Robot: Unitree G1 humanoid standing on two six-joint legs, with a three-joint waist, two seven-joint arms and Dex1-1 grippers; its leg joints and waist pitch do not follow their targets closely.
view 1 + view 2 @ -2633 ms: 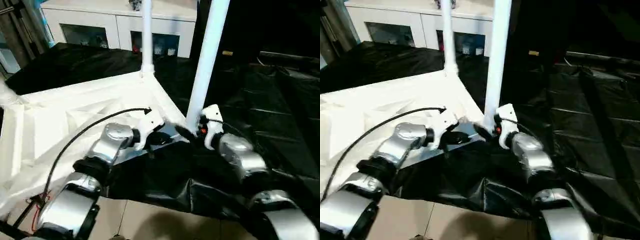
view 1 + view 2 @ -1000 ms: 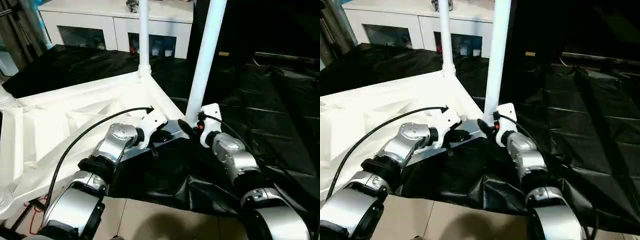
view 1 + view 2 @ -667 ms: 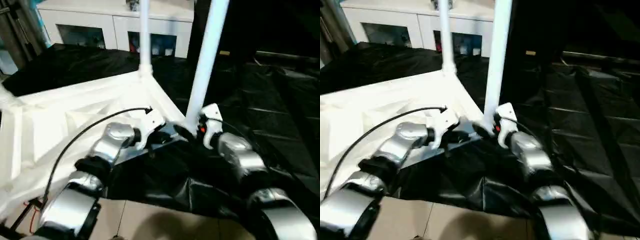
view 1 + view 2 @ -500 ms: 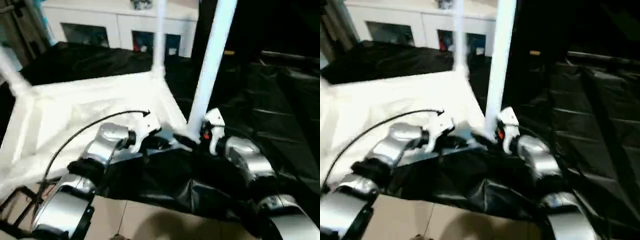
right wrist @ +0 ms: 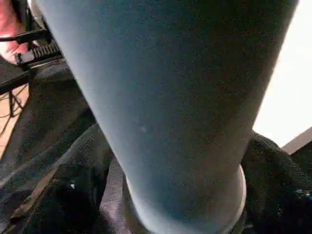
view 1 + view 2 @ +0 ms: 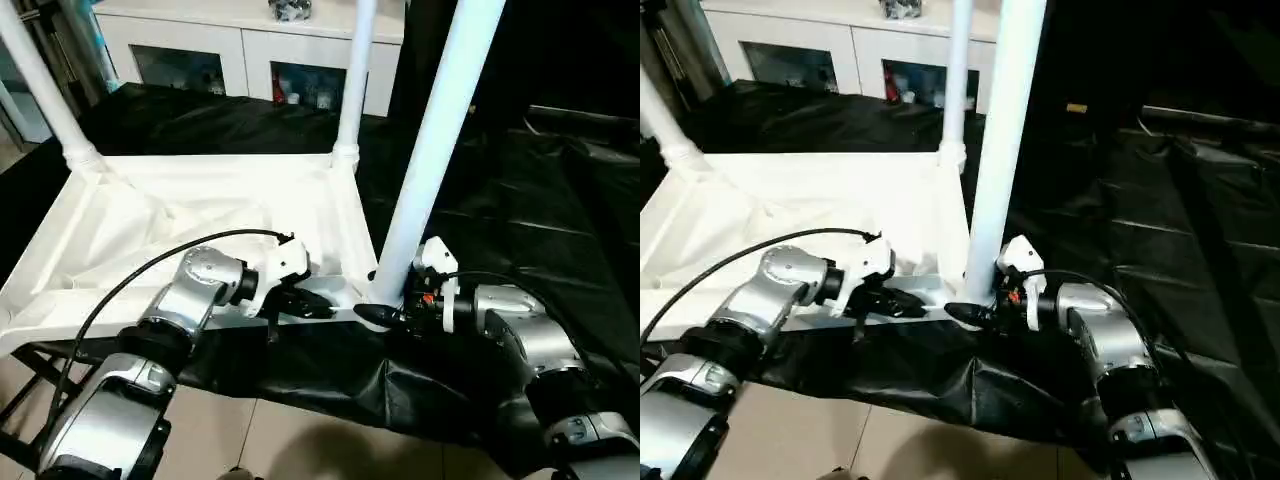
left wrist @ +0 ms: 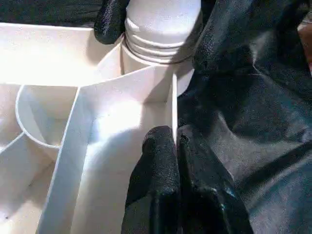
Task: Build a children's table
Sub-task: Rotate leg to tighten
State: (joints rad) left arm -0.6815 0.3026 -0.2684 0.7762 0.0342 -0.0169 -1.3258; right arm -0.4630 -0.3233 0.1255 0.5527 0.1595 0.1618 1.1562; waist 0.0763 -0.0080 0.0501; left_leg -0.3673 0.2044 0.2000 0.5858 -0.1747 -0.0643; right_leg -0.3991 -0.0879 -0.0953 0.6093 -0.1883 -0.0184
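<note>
The children's table lies upside down, its ribbed white top [image 6: 190, 205] facing up. Three white legs stand in its corner sockets: far left [image 6: 42, 92], far right [image 6: 352, 92] and near right [image 6: 432, 165]. My left gripper [image 6: 312, 306] is shut on the thin near rim of the top, just beside the near right socket; its black fingers [image 7: 158, 161] pinch that rim wall. My right gripper [image 6: 385, 312] is closed around the base of the near right leg [image 5: 165, 97], with a black finger [image 5: 68, 195] on either side.
A white cabinet [image 6: 240, 35] with glass-fronted compartments stands along the back. A crumpled black sheet [image 6: 560, 200] covers the surface to the right and under the near edge. Tan floor [image 6: 300, 440] lies closest to me. A black cable [image 6: 130, 285] loops over my left forearm.
The table top has swung round so its far edge runs level across the picture, and the far left leg has come into view. Both grippers stay at the near right corner.
</note>
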